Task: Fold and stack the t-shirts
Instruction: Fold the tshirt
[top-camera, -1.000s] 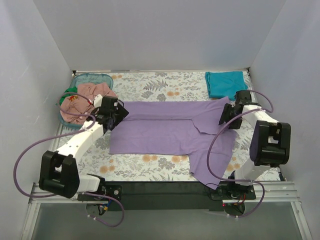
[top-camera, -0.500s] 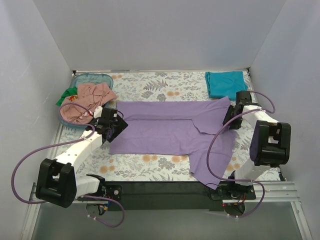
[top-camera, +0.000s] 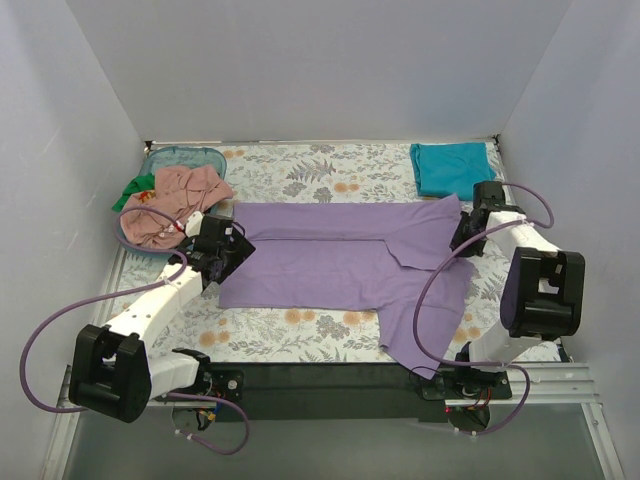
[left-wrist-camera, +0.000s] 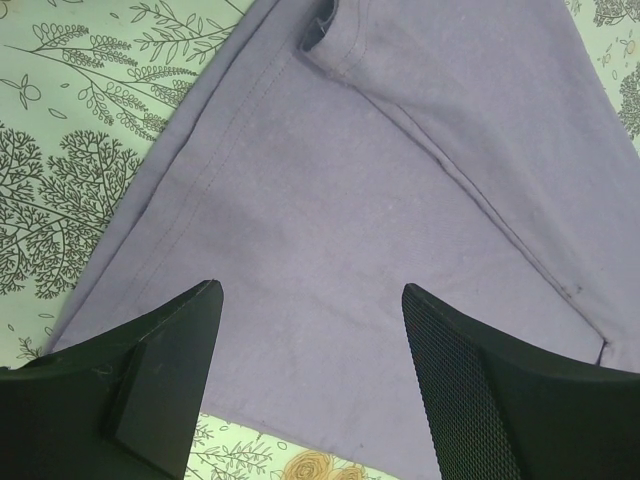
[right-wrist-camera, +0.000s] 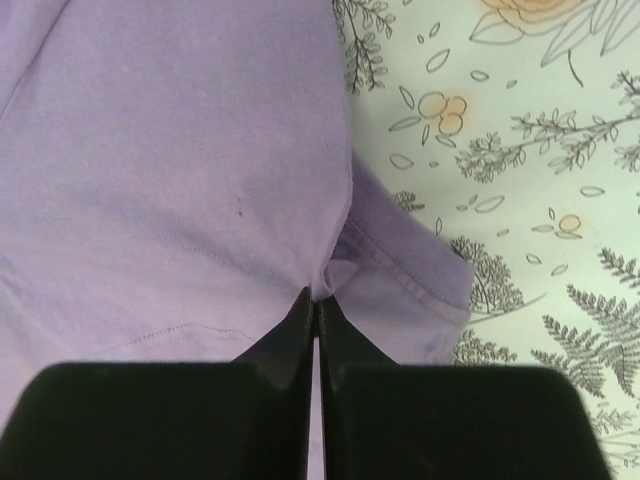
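The large lavender t-shirt (top-camera: 330, 265) lies spread across the middle of the table, one part hanging toward the near right edge. My left gripper (top-camera: 230, 260) hovers open over the shirt's left end; in the left wrist view its fingers (left-wrist-camera: 310, 290) straddle flat purple cloth (left-wrist-camera: 400, 200) just above the hem. My right gripper (top-camera: 462, 236) is at the shirt's far right corner, jaws shut (right-wrist-camera: 317, 295) on a pinch of lavender cloth (right-wrist-camera: 180, 150) beside a folded-over sleeve edge. A folded teal t-shirt (top-camera: 450, 168) lies at the back right.
A blue-green basket (top-camera: 185, 153) at the back left holds a salmon-pink shirt (top-camera: 175, 200) and a bit of green cloth (top-camera: 130, 190). White walls close in on three sides. The floral table cover (top-camera: 300, 175) shows around the shirt.
The right gripper's jaws have closed on the lavender cloth at the right corner. The left gripper has shifted toward the near side, along the shirt's left end, still open.
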